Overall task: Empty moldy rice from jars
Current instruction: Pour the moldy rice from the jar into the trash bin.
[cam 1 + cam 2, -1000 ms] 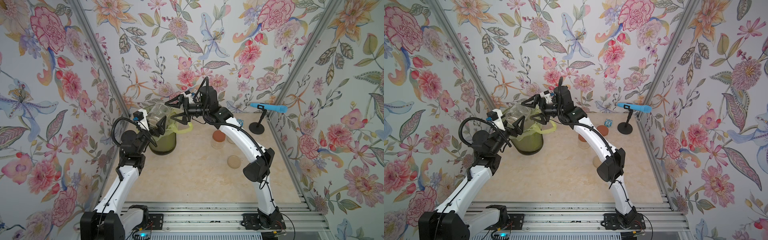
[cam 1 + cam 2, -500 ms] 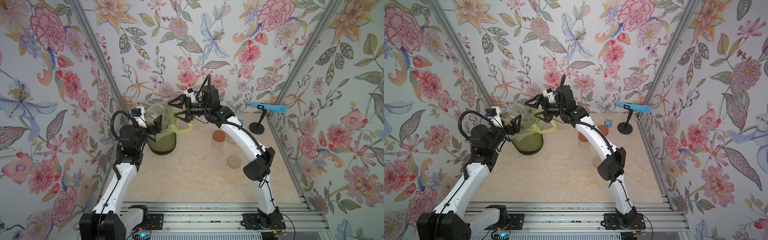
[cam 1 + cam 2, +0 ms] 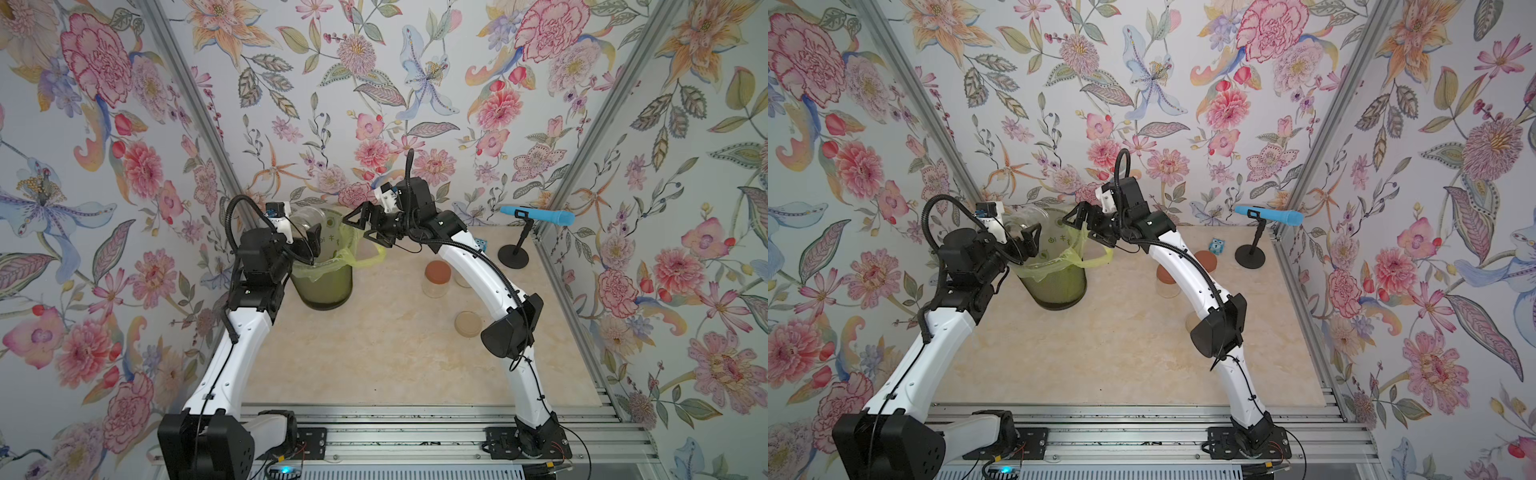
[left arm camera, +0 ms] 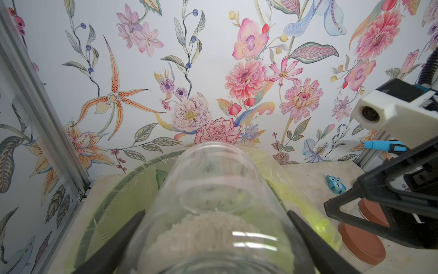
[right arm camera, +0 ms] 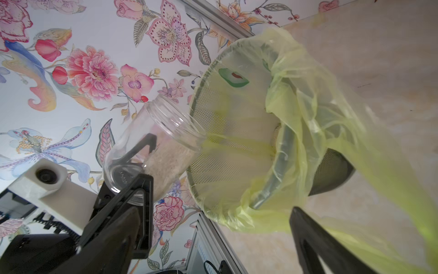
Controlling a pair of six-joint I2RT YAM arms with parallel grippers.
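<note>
My left gripper (image 3: 306, 236) (image 3: 1026, 240) is shut on an open clear jar (image 3: 304, 219) (image 3: 1020, 222) (image 4: 220, 180) (image 5: 154, 140), tipped mouth-first over the green bin (image 3: 328, 282) (image 3: 1059, 286) (image 5: 237, 142). The moldy rice (image 4: 206, 234) (image 5: 166, 159) lies along the jar's lower wall. My right gripper (image 3: 361, 227) (image 3: 1084, 226) (image 5: 213, 211) hangs open by the bin's right rim, holding nothing. Two more jars stand by the right arm. One has a reddish-brown lid (image 3: 437, 272) (image 3: 1167, 277) (image 4: 360, 246); the other (image 3: 461, 279) (image 3: 1206, 258) is mostly hidden.
A beige lid (image 3: 467, 324) lies on the table near the right arm's elbow. A blue tool on a black stand (image 3: 540, 216) (image 3: 1266, 216) and a small blue owl figure (image 3: 1217, 246) sit at the back right. The yellow-green liner (image 5: 308, 118) spills over the bin's rim.
The left wrist has turned and the jar has tipped further toward the bin. The right gripper has drifted slightly right, still open.
</note>
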